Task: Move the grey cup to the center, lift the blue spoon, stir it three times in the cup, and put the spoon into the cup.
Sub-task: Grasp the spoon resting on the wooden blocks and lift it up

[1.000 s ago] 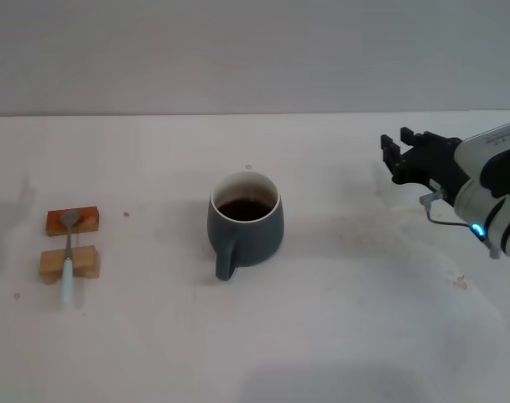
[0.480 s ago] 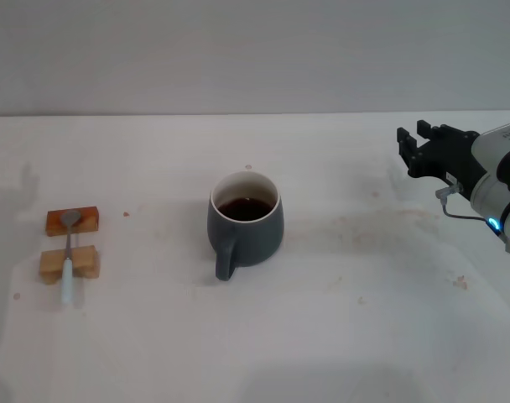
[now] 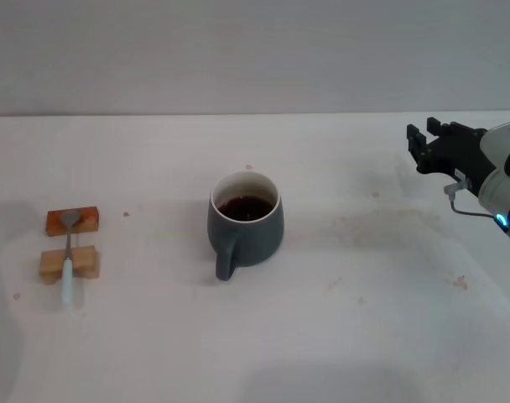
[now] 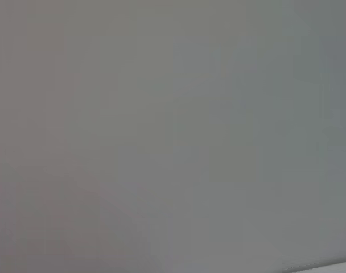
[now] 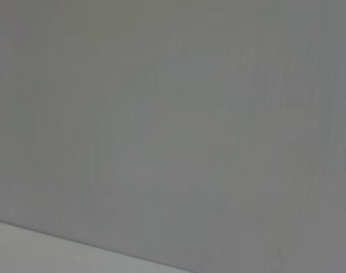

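Note:
The grey cup [image 3: 246, 222] stands upright on the white table, middle of the head view, with dark liquid inside and its handle toward the near side. Far to the left lies the blue spoon [image 3: 68, 267], resting across two small wooden blocks [image 3: 70, 242], its metal bowl on the farther block. My right gripper [image 3: 425, 141] hovers open at the right edge, well away from the cup, holding nothing. The left gripper is out of view. Both wrist views show mostly blank grey wall, with a strip of white table at a lower corner.
The white table [image 3: 364, 319] carries a few faint stains right of the cup. A grey wall [image 3: 255, 50] rises behind the table's far edge.
My right gripper has drawn back to the right, away from the cup. Cup and spoon have not moved.

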### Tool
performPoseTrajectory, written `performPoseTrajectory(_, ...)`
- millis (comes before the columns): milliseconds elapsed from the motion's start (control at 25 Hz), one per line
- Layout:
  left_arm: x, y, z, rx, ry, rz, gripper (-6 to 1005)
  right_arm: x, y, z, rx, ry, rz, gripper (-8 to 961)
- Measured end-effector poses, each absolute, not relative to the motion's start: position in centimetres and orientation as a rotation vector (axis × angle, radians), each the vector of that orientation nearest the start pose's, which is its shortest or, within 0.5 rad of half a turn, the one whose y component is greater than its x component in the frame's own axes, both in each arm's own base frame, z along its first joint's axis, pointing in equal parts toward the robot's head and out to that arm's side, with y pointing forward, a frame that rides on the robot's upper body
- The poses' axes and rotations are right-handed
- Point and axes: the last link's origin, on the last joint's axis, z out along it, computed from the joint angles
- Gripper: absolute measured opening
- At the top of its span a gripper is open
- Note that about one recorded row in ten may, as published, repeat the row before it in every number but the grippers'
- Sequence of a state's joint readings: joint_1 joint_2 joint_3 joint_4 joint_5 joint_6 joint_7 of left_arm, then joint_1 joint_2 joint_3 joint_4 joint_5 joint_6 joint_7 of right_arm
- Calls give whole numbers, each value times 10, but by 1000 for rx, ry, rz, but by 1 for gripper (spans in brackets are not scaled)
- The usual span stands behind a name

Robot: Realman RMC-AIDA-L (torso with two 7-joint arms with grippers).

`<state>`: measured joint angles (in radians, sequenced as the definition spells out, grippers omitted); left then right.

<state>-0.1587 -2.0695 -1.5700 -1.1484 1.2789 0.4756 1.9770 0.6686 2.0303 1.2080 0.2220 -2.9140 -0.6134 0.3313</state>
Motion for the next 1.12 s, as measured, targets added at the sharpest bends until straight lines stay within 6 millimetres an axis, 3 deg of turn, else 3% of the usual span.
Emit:
performPoseTrajectory(160,-347,357,102,-1178,-605,78,684,287,418,-38,-1937,613,415,303)
performPoseTrajectory(200,-352,352,103,-1148,-632,-40,684,286,420,-38,-1938,612,409,303)
performPoseTrajectory(360,-356,345,103,-1120,-665,-218,683,284,423,-37,-1941,605,409,303)
performPoseTrajectory(400,-360,339,101,-1116,-683,-350,683,282,425,-37,-1943,601,406,303)
performPoseTrajectory(480,-369,334,102,-1176,-695,-531,680,281,427,-36,-1943,599,402,303)
performPoseTrajectory(520,-369,334,102,-1176,-695,-531,679,281,427,-36,-1943,599,402,303)
performPoseTrajectory(560,-371,332,103,-1251,-711,-656,677,280,428,-36,-1944,597,402,303)
performPoseTrajectory(680,-371,331,100,-1338,-762,-795,677,279,429,-36,-1944,597,400,303)
performPoseTrajectory(800,-365,324,85,-1422,-896,-934,677,279,429,-36,-1943,600,398,302)
performPoseTrajectory(960,-357,317,74,-1412,-998,-968,677,279,430,-35,-1935,605,401,302)
performPoseTrajectory(1120,-345,300,61,-1451,-978,-729,677,278,431,-35,-1930,612,405,302)
